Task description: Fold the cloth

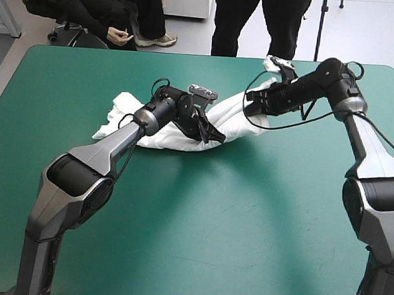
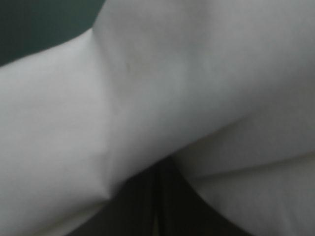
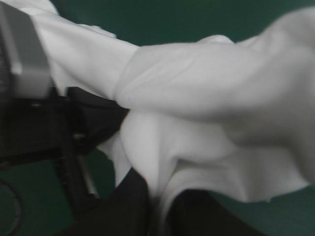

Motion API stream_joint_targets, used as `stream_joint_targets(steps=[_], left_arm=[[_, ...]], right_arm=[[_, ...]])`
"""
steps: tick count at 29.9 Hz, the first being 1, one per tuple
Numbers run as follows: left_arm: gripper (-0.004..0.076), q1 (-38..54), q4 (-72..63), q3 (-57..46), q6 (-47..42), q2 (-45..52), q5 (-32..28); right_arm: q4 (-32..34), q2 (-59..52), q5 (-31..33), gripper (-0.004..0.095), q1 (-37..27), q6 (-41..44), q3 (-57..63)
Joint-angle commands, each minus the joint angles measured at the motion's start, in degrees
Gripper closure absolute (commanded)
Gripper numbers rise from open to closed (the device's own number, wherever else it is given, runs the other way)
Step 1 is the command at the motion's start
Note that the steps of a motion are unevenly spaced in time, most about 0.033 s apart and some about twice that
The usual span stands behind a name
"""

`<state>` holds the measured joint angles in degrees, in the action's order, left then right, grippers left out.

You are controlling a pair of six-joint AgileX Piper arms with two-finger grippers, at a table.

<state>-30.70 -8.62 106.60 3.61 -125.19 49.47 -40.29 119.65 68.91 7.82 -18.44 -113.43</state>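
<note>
So, the short-sleeved white cotton T-shirt (image 1: 128, 107) is already folded into a long strip, with its right end being folded over. It's laid out on the teal-green table cover (image 1: 246, 214), in the far half of the table and a bit left of centre. Its long axis runs on a diagonal, from the near-left up toward the far-right corner.

The left gripper with its two curved black fingers (image 1: 212, 134) is pinched on the shirt roughly mid-length. In its own wrist view the fingers are seen meeting in one dark arch with white fabric wrapped all around, so it's judged to be clamped on cloth rather than on nothing. The right gripper (image 3: 158, 211) is closed down on a fold too, with a thin sheet of white squeezed between its fingers, and it's placed farther along the same diagonal, toward the far-right end.

The bit that matters: the two grips are set close together on one line, with only a short span of cloth between them. Nearly all the loose bulk is piled on the left arm's side, toward the table's left edge. Only a small white tail is seen beyond the right gripper.

A flat spread probably isn't needed before the next fold can be made. Any pulling apart would have to be done along that diagonal, and the strip would get dragged by the left arm, since it's nearer.
</note>
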Motion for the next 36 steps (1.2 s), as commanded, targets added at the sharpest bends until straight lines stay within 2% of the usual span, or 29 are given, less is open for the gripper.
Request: stream_joint_targets(steps=[1, 5, 11, 15, 20, 26, 31, 36], left_arm=[[0.0741, -0.2, 0.7, 1.3, -0.3, 3.1, 1.4], [0.0741, -0.1, 0.0, 1.3, -0.3, 3.1, 1.0], [0.0741, 0.5, 0.2, 1.3, -0.8, 3.6, 1.7], [0.0741, 3.3, 2.6, 1.3, -1.1, 8.5, 5.3], [0.0741, 9.3, 4.3, -0.3, -1.1, 18.9, 11.5], [0.0741, 15.2, 4.3, -12.6, -0.3, 36.2, 13.9], [0.0741, 15.7, 4.7, -25.8, 0.9, 52.2, 13.8], [0.0741, 15.7, 4.7, -33.7, 0.9, 65.5, 13.8]], right_arm=[[-4.1, -4.5, 2.1, 0.0925, 1.1, 0.5, -7.1], [-4.9, -4.8, 2.5, 0.0925, 3.4, 0.7, -9.4], [2.2, -4.8, 2.5, 0.0925, 5.5, 2.2, -9.9], [2.6, -4.8, 2.5, 0.0925, 5.5, 2.2, -10.2], [2.4, -4.8, 2.5, 0.0925, 5.6, 2.2, -10.7], [2.6, -4.7, 1.7, 0.0924, 8.3, 2.2, -10.7], [2.9, -4.3, -6.3, 0.0924, 14.0, 2.3, -10.7], [3.1, -1.6, -13.7, 0.0924, 19.4, 5.3, -10.8]])
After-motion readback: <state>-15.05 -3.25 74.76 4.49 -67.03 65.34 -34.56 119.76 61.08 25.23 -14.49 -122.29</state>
